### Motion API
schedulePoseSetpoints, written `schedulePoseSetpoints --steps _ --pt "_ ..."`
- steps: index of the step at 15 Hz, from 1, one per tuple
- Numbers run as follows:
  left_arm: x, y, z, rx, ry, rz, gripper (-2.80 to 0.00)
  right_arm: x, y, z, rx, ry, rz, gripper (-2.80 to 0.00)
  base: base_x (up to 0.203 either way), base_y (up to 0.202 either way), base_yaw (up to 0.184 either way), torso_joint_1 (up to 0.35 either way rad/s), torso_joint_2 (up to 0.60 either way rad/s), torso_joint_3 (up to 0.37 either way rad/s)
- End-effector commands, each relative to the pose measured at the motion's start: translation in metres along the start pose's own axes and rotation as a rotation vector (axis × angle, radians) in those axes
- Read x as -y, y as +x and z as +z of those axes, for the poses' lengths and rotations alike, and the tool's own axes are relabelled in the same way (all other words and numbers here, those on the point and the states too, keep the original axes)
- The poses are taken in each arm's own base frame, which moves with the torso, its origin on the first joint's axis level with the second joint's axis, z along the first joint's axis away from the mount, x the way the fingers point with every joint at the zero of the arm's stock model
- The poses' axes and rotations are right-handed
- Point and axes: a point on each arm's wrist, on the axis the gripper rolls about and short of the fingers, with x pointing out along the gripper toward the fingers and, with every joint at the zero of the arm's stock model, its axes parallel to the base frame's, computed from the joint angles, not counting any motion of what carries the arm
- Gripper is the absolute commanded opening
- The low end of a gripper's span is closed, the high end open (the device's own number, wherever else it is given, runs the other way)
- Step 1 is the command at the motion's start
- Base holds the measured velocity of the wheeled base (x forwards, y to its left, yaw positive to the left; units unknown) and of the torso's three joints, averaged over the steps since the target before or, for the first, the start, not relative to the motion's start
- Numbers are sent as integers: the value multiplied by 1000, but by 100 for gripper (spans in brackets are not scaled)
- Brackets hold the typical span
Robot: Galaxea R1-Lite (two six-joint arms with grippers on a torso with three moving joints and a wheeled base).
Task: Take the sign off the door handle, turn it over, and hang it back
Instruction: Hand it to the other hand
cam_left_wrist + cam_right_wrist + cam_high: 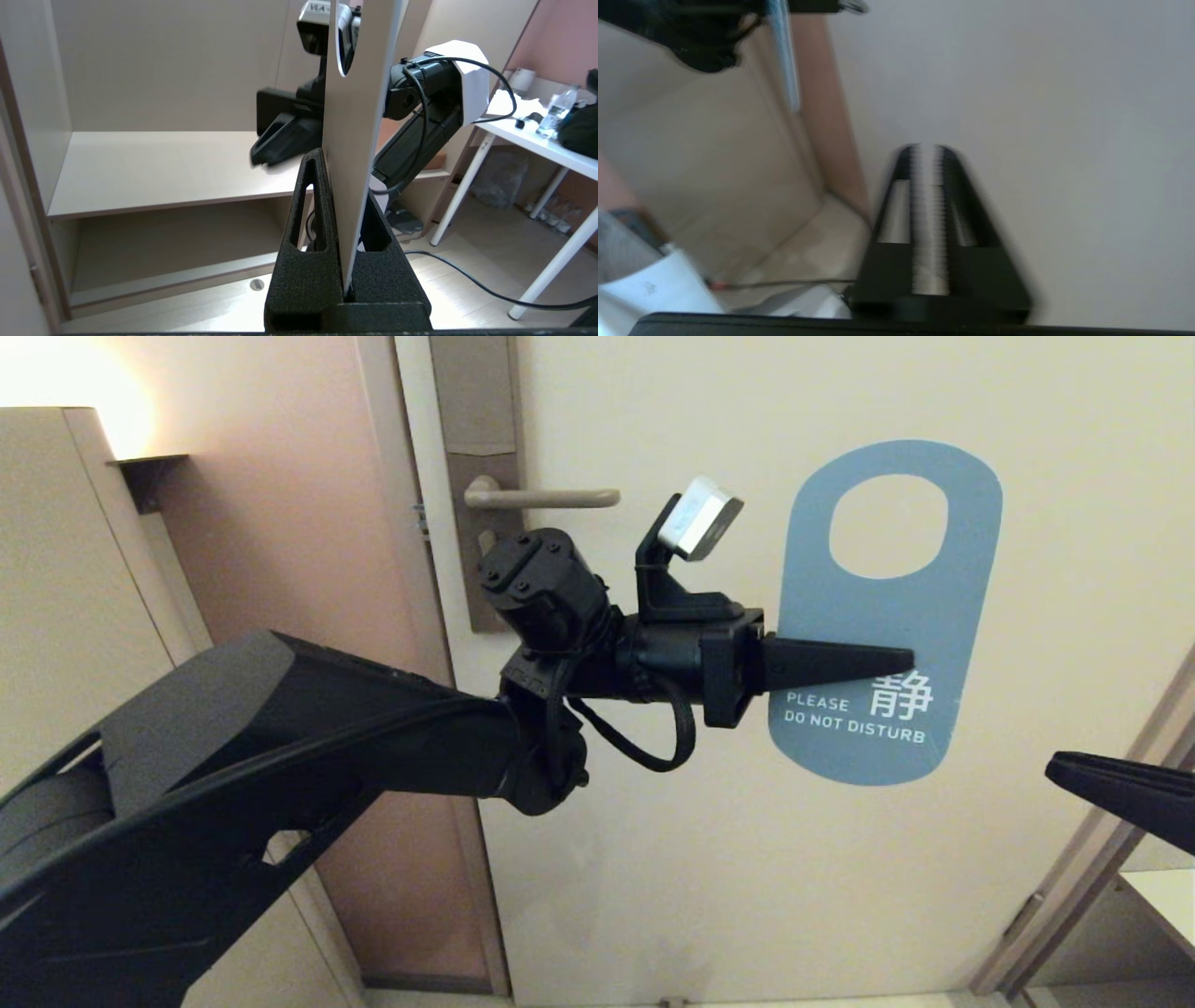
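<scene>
Sign (966,616): blue face out, clamped in left gripper (901,660), held off door handle (546,497). Right gripper (1060,767): low right, fingers slightly apart, empty.

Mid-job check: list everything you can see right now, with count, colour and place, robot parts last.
sign: one, blue face to head camera, off the handle, in front of the door
door handle: one, beige lever, bare
backplate: one, brown, behind the lever
door: one, cream
shelf: one, pale wood
table: one, white, clutter on top
left hand: black, shut on sign's edge
right hand: black, lower right of sign, apart from it
</scene>
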Motion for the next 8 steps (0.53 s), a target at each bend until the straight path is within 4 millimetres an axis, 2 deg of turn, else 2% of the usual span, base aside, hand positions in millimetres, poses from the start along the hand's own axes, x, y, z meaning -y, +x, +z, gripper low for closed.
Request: schedulePoseSetpoints --steps 1,4,8 --pt "-13 3 -11 -3 -14 -12 -280 3 5 -5 -31 21 5 0 0 0 0 0 0 0" --pt "-16 8 -17 4 -26 -33 -280 3 4 -14 -50 30 9 0 0 0 0 0 0 0" --pt "-17 11 -24 16 -25 -59 -280 4 9 -10 -55 33 49 0 0 0 0 0 0 0"
